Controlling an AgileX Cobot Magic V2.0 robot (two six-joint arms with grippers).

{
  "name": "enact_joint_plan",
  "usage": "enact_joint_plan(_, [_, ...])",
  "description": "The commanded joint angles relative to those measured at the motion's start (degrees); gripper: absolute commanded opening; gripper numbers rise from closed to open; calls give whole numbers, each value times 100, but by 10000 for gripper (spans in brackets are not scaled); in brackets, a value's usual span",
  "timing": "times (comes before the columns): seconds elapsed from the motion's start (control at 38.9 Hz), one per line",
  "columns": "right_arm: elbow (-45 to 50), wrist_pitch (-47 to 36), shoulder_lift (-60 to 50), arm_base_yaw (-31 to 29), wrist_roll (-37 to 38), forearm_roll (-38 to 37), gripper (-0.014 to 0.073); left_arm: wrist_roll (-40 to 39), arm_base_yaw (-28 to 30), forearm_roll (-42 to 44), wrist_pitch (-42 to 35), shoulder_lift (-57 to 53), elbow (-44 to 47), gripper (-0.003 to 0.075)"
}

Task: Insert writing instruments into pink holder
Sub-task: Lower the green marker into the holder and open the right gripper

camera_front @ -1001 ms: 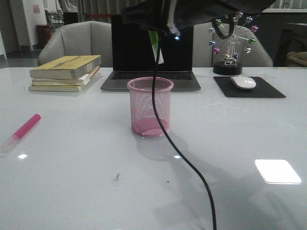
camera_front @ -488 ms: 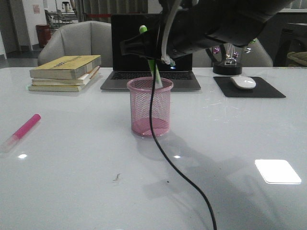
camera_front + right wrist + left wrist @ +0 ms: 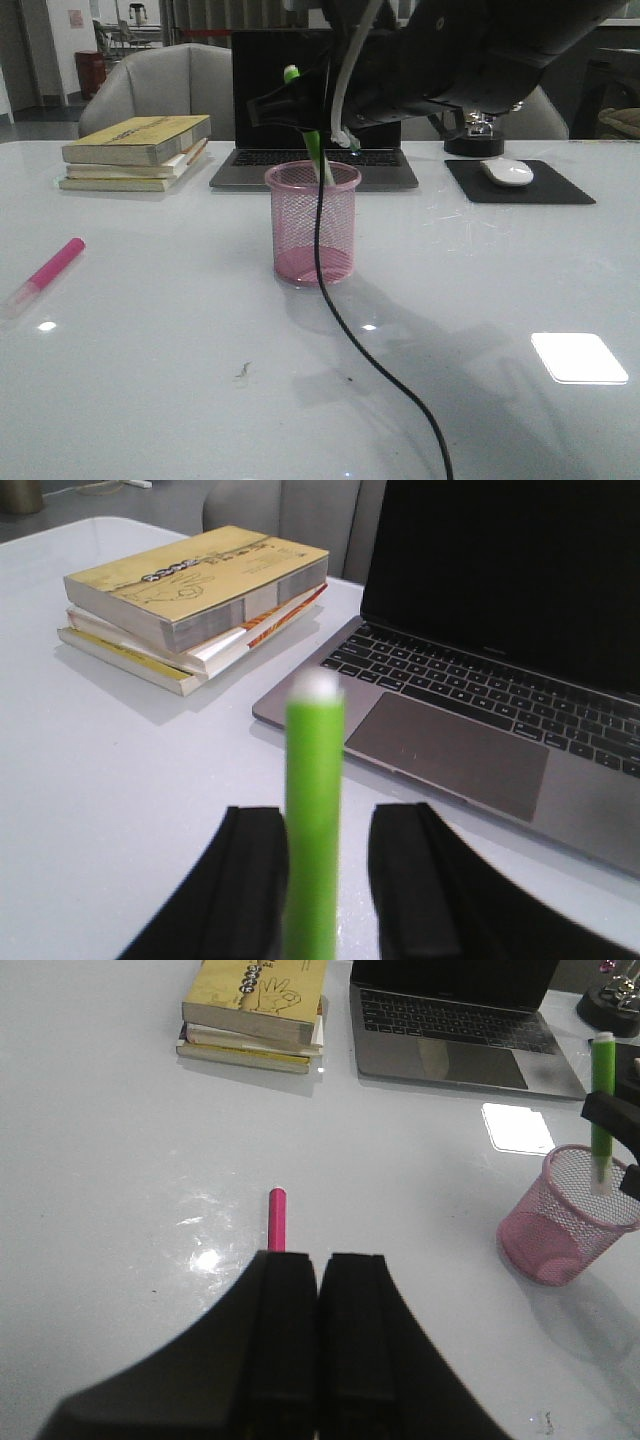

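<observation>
Pink marker (image 3: pixel 45 272): lies untouched on the bench, near left.
Left tool (image 3: pixel 318 1290): pressed together, empty.
Holder (image 3: pixel 312 222): mid-bench.
Green marker (image 3: pixel 312 148): lowered since a second ago, tip now inside the rim.
Right tool (image 3: pixel 320 865): fingers spread, marker between them, possibly released.

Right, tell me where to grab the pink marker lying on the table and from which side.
Grip the pink marker across its magenta barrel, mid-length, coming straight down from above with the left gripper. It lies flat on the table with bare surface on both long sides, so fingers can straddle it. Avoid the pale cap end, nearer the table's edge, which might slip off.
</observation>
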Motion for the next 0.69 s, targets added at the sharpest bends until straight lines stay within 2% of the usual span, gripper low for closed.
enact_joint_plan(0.0, [-153, -585, -334, -6, -2, -140, 377, -18, -25, -110, -401, 10, -187, 93])
enact_joint_plan(0.31, [-153, -404, -533, -6, -30, -140, 377, -18, -25, -110, -401, 10, -187, 93])
enact_joint_plan(0.49, [-153, -100, -981, -16, -656, -106, 377, -18, -25, -110, -401, 10, -187, 93])
enact_joint_plan(0.67, [-153, 612, -1601, -70, -1223, 680, 377, -18, -25, -110, -401, 10, -187, 93])
